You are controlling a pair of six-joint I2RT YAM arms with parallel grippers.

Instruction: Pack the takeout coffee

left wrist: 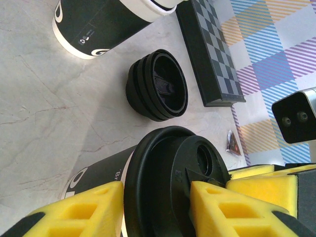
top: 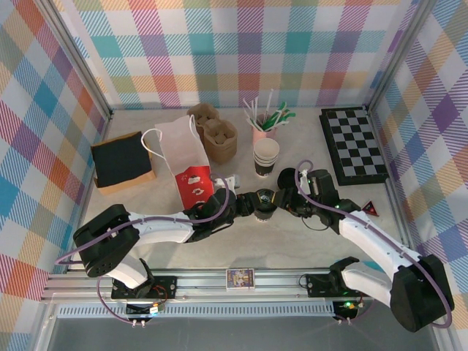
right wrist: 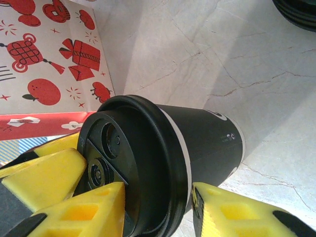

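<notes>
Plaid walls close in a pale, marble-patterned surface. The coffee sits near its middle, just right of the printed bag and in front of the cup stack.

Both claws meet at it from opposite sides. The left claw is partly closed on the coffee, one yellow finger along the dark wall and the other across the lid. The right claw is closed about as far, one finger on the lid and its mate against the wall nearer the base.

The coffee's long axis runs vertical, parallel to the stack behind it, with the lid up and the base down. Whether the base rests on the surface or is just clear of it, I cannot tell.

As for handling, it is likely light, and heavier only if filled. The paper wall is thin and would buckle under a hard squeeze, and the glossy band looks a little slippery. The lid is stiffer but only pressed on, so lifting by it risks popping it off. The best hold is probably on the wall just below the lid rim, where the rolled edge stiffens the cup, kept upright all the way into the bag.
</notes>
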